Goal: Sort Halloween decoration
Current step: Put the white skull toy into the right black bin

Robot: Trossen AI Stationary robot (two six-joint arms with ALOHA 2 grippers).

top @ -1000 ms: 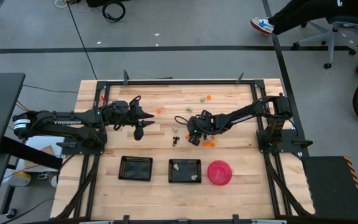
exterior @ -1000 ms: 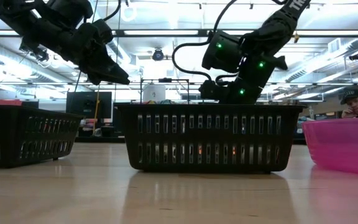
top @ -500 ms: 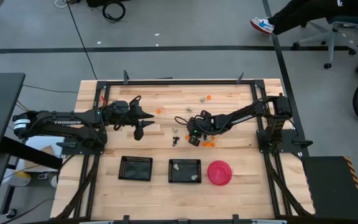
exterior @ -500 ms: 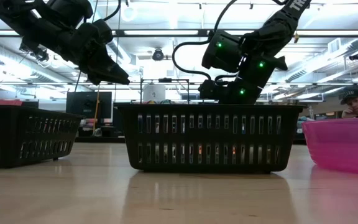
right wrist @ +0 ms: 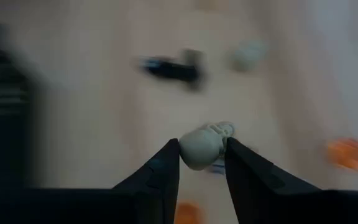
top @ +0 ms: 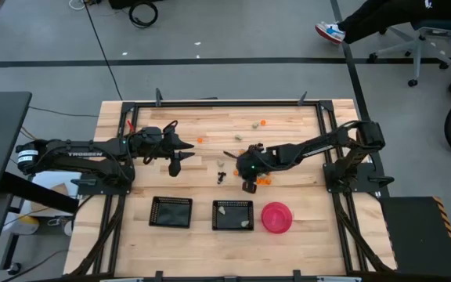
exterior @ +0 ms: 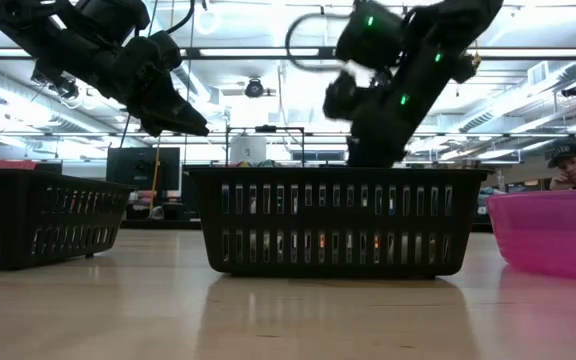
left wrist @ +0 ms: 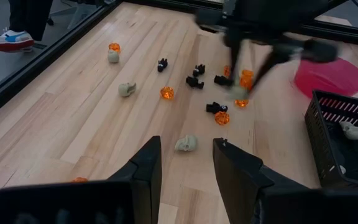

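Observation:
Small orange, black and pale trinkets lie scattered on the wooden table (top: 288, 200), with a cluster (left wrist: 219, 112) mid-table and others near the far edge (top: 260, 123). My right gripper (right wrist: 202, 155) hovers over the cluster near the table's middle (top: 249, 185), shut on one pale skull-like trinket (right wrist: 201, 147). My left gripper (left wrist: 187, 163) is open and holds nothing. It waits above the left half of the table (top: 173, 166), with a pale trinket (left wrist: 186, 144) lying ahead of its fingers. My right gripper pinches the pale trinket by its two sides (right wrist: 191, 149) between its fingertips. The fingers come from above, slanting down. The trinket is lifted clear of the table, and it also shows at the fingertips in the left wrist view (left wrist: 237, 92).
Along the near side stand a black mesh tray (top: 171, 211), a second black tray (top: 232, 205) holding pale trinkets (top: 245, 223), and a round pink bowl (top: 277, 217). A black frame borders the table. A person sits in the room beyond (exterior: 573, 165).
My right gripper has risen from the cluster and moved a little toward the table's near edge; its arm has swung with it. The left arm has kept still.

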